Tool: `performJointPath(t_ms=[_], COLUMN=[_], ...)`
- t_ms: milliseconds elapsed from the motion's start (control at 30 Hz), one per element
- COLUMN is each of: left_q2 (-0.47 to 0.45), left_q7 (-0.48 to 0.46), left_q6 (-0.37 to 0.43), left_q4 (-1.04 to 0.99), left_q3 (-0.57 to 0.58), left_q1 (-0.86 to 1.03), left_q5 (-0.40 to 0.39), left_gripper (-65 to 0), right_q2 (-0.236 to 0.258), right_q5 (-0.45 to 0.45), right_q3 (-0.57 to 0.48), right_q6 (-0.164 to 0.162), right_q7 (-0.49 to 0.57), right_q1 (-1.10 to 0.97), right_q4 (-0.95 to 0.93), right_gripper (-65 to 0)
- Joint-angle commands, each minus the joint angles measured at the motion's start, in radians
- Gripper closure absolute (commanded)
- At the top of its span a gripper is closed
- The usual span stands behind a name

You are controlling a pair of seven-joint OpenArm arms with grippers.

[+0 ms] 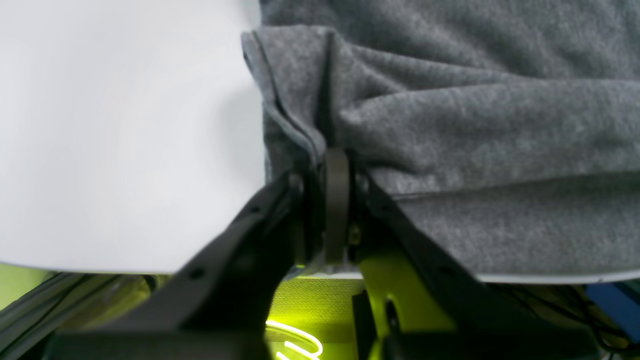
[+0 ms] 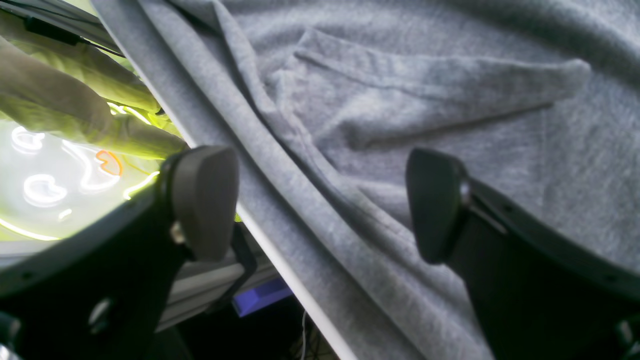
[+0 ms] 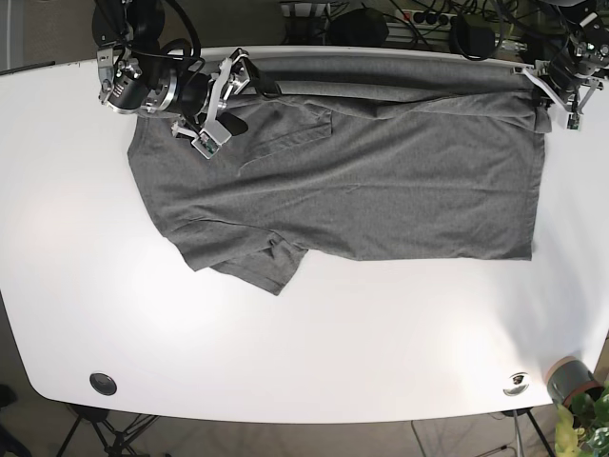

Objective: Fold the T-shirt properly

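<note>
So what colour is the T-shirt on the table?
Plain heather grey T-shirt, no print visible; the base view shows it best.

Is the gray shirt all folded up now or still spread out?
Mostly spread out. The T-shirt lies flat across the table; only its far edge is rolled over, and one sleeve sticks out.

T-shirt (image 3: 362, 190) lies spread across far half of bench (image 3: 314, 343), far edge bunched along bench's back rim. Left gripper (image 3: 549, 93) at shirt's far corner on base view's right, pinching hem. Right gripper (image 3: 221, 95) over far corner on view's left, fingers (image 2: 202, 200) apart above cloth.
</note>
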Motion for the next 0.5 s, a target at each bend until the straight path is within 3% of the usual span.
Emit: performJointPath(t_ms=[0,300,367,467], left_q2=[-0.020,-0.020,-0.020,-0.020], left_q7=[-0.020,-0.015,-0.015,-0.015], left_q6=[-0.001,-0.001,-0.001,-0.001], left_q4=[0.067,0.116,0.116,0.116], left_q3=[-0.013,-0.011,-0.006,-0.011], left_q1=[0.002,0.005,0.005,0.002], left_q5=[-0.012,-0.012,-0.012,-0.012], left_gripper=[-2.6,-3.5,-7.4,-19.2], right_q2=[0.006,0.006,0.006,0.006], right_q5=[0.023,0.023,0.023,0.023], right_q3=[0.002,0.002,0.002,0.002], right_q6=[0.006,0.006,0.006,0.006], right_q7=[0.018,0.018,0.018,0.018], right_q1=[0.003,0.003,0.003,0.003], right_q4=[0.017,0.017,0.017,0.017], right_gripper=[-50.1,-50.1,-50.1,-50.1])
